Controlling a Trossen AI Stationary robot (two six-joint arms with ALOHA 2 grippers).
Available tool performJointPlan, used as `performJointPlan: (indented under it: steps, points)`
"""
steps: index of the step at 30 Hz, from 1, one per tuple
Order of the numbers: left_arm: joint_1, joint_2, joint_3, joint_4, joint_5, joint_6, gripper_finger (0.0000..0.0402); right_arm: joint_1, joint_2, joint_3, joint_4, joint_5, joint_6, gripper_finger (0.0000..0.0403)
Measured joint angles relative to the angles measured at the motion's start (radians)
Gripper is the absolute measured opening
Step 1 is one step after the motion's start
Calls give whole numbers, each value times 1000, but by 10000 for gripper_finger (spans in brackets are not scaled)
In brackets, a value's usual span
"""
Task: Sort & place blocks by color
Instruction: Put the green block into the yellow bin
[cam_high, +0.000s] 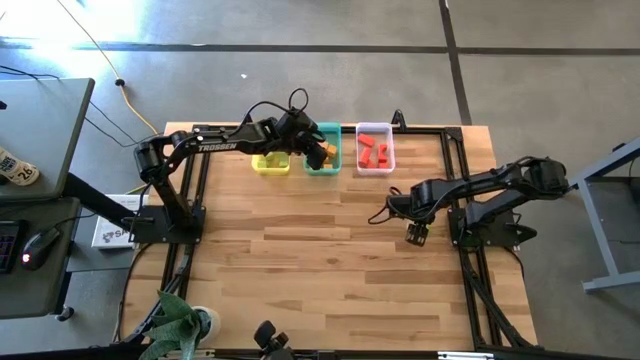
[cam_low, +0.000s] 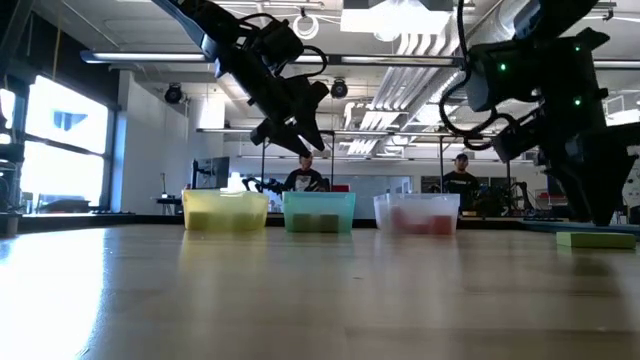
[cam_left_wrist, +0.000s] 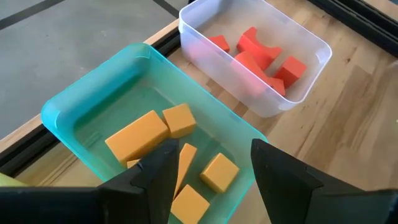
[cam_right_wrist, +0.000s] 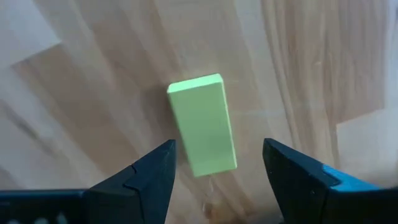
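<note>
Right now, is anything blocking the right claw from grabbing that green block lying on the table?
Nothing visible. The right claw hangs open directly above the green block, which lies alone on bare wood table, with no other piece beside it.

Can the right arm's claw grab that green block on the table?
Probably yes. The right gripper hangs open right above the green block, which lies alone on the bare wooden table, with nothing between them.

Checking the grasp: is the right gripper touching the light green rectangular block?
Apart. The right wrist view shows bare wood between the open right gripper and the light green rectangular block.
</note>
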Motion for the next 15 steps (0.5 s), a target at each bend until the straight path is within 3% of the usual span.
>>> performJointPlan:
  steps: [8, 15]
  points:
    - [0, 0, 0, 0, 0, 0, 188, -12, 0, -68, 118, -38, -33, 227]
    - [-1, 0, 0, 0, 0, -1, 188, -13, -3, -136, 218, -64, 54, 225]
